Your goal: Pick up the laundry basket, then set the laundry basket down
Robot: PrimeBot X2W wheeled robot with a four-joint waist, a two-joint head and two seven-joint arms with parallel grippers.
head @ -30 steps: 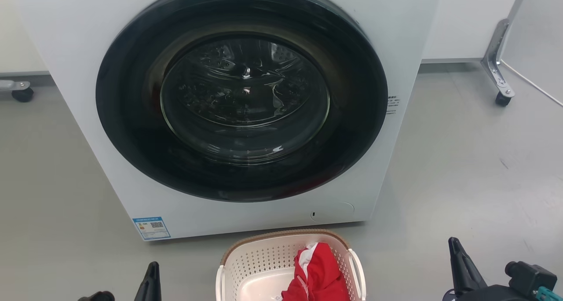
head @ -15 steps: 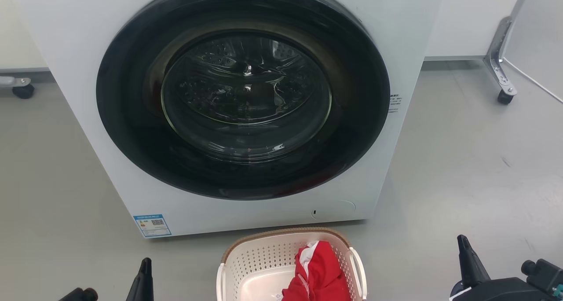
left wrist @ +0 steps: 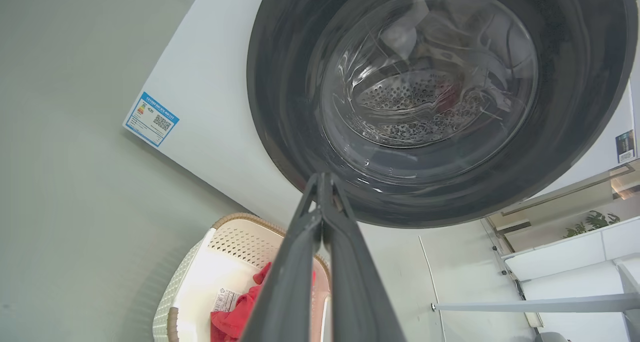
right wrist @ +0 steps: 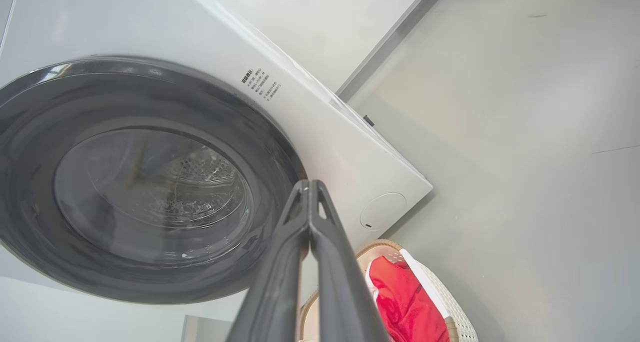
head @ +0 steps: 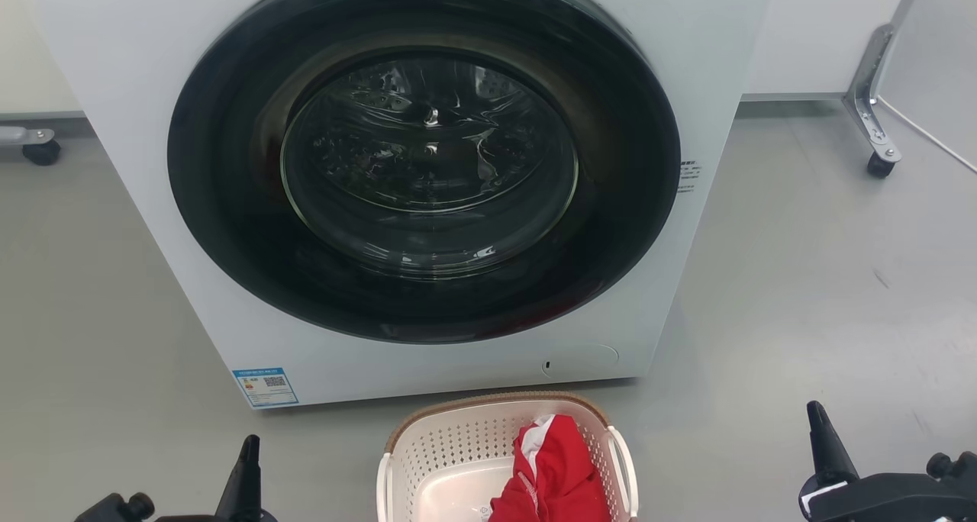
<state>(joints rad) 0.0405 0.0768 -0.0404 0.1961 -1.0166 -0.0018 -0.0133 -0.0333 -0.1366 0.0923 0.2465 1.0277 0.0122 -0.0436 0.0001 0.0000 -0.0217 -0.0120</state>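
Observation:
The laundry basket [head: 458, 449], cream-white with a brown rim and white side handles, stands on the grey floor just in front of the washing machine, at the bottom middle of the head view. A red and white garment [head: 553, 468] lies in its right half. The basket's far end also shows in the left wrist view [left wrist: 220, 262] and the right wrist view [right wrist: 440, 302]. My left gripper [head: 248, 449] is shut and empty, well left of the basket. My right gripper [head: 817, 419] is shut and empty, well to its right. Neither touches the basket.
A white front-loading washing machine [head: 137, 125] with a closed dark round door [head: 424, 156] stands directly behind the basket. Castor legs stand at the far left [head: 34, 148] and far right [head: 878, 159]. Open grey floor lies on both sides.
Both grippers have spread outward, the left one further left and the right one further right. The picture has shifted slightly upward. The basket stays put.

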